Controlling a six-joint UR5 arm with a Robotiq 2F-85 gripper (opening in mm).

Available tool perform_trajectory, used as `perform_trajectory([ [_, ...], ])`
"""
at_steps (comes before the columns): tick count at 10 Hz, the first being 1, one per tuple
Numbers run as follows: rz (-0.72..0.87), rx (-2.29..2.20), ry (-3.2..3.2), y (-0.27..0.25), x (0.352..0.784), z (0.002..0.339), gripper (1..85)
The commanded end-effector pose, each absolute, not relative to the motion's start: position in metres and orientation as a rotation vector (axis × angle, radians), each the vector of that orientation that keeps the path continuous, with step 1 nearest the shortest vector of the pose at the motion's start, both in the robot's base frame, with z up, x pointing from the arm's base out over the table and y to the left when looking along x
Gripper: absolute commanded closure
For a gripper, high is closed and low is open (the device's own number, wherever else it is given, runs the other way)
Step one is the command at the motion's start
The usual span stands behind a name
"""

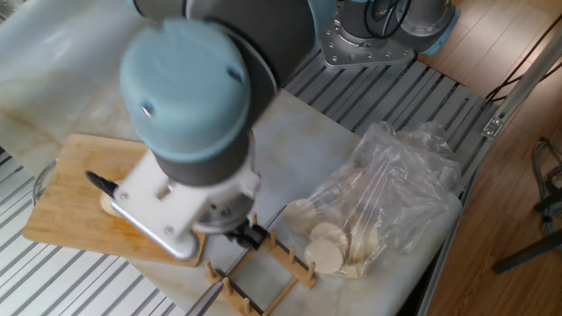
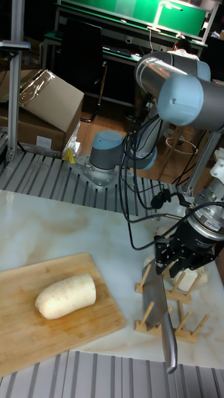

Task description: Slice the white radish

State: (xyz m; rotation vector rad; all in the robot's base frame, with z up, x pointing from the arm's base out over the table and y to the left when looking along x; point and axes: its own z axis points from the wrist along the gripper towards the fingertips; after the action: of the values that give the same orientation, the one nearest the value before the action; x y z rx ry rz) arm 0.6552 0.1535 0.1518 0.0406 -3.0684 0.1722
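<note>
The white radish (image 2: 65, 296) lies on its side on the wooden cutting board (image 2: 37, 329), a thick cream cylinder with its flat end to the right. In the fixed view the arm hides nearly all of it; only a pale edge of the radish (image 1: 106, 205) shows. My gripper (image 2: 176, 261) hangs to the right of the board, over the far end of a steel knife (image 2: 157, 305) that rests in a wooden rack (image 2: 180, 326). Its fingers (image 2: 163, 255) look spread, with nothing seen between them. In the fixed view the gripper (image 1: 248, 235) is just above the rack (image 1: 263, 274).
A clear plastic bag (image 1: 391, 197) with pale round slices lies on the marble slab (image 1: 299, 149) right of the rack. The cutting board (image 1: 61, 211) sits at the slab's left edge, over the slatted metal table (image 1: 53, 281). The arm's base (image 1: 369, 35) stands at the back.
</note>
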Motion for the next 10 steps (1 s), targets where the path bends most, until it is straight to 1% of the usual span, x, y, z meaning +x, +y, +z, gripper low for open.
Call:
perform_trajectory([
  [1, 0.174, -0.023, -3.086, 0.175, 0.659, 0.135, 51.0],
  [3, 0.220, -0.027, -3.098, 0.175, 0.666, 0.129, 51.0],
  [5, 0.227, -0.036, -3.121, 0.178, 0.673, 0.117, 51.0],
  [10, 0.283, -0.022, -3.137, 0.171, 0.677, 0.104, 52.7],
])
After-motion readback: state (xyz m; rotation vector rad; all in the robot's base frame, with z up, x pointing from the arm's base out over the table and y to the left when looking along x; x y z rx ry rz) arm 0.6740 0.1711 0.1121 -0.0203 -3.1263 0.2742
